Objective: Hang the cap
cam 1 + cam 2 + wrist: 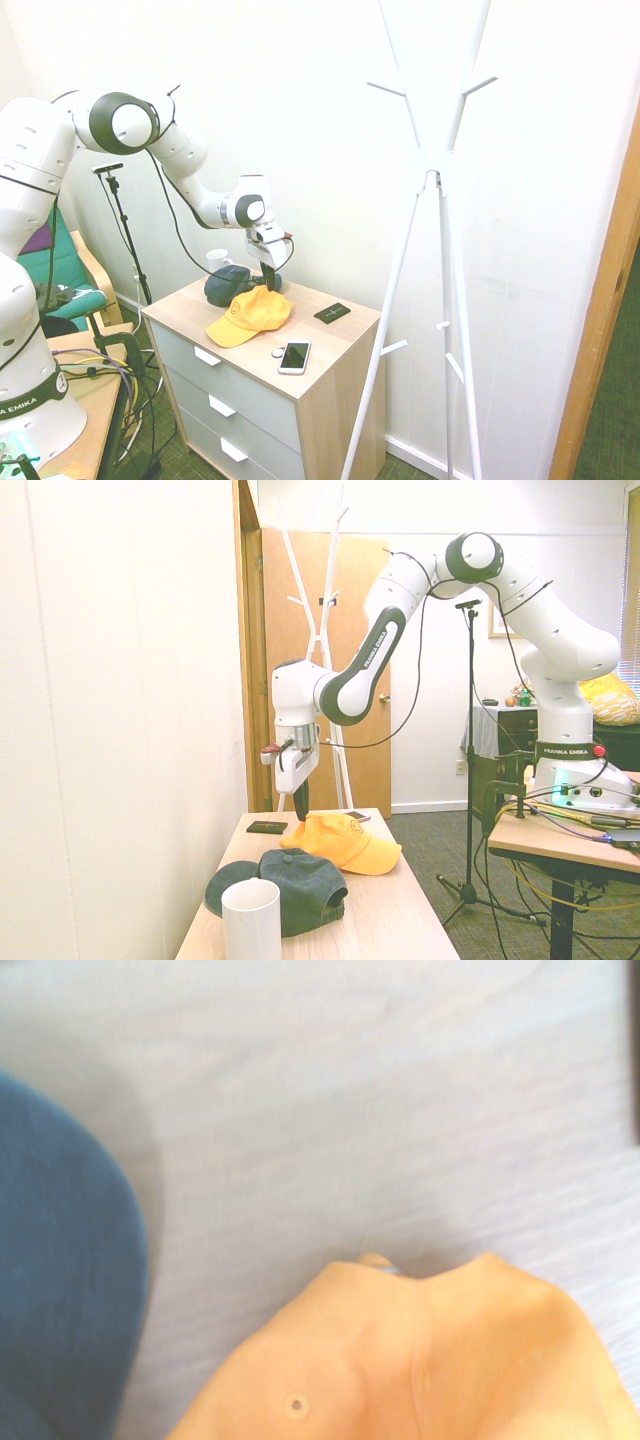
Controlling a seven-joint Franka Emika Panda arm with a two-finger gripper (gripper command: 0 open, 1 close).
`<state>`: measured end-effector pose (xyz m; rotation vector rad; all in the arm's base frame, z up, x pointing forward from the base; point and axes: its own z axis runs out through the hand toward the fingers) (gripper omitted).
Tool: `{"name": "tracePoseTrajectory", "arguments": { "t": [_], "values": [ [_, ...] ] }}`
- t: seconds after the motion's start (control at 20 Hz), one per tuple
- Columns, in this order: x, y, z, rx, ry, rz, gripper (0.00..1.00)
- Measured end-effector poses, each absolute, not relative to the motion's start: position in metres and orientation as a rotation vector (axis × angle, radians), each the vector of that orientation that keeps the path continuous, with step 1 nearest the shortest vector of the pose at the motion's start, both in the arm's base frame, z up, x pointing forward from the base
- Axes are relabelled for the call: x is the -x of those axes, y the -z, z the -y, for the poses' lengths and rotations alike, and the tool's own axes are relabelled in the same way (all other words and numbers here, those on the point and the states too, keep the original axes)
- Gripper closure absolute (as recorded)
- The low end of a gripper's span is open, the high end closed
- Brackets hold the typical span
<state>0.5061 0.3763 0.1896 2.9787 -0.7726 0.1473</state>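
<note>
The bright yellow-orange fabric baseball cap (248,315) is gripped at the back of its crown by the pincer (266,286), whose dark fingers are closed tight on a pinch of fabric and point straight down. The crown is drawn up into a peak under the fingers, while the curved brim is seen resting on the light wooden desk (330,338) with white drawers. In the second exterior view the same peak (305,823) is seen directly beneath the pincer (301,810), with the brim stretched away to the right.

The relation that matters is judged to be that between the held cap and the white branching coat stand (432,170): in the first exterior view the stand is placed well to the right of the desk, beyond its right edge, and its pegs are set far above the cap. A long lift followed by a carry rightward is therefore called for.

A dark navy cap (295,880) and a white mug (251,920) are left beside the yellow one, a white smartphone (294,356) near its brim.
</note>
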Motion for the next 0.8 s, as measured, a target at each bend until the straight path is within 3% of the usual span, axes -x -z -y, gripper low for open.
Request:
{"name": "tracePoseTrajectory", "arguments": {
  "t": [0.8],
  "values": [
    [-0.532, -0.359, -0.293, -2.897, -0.329, 0.927, 1.00]
  ]
}}
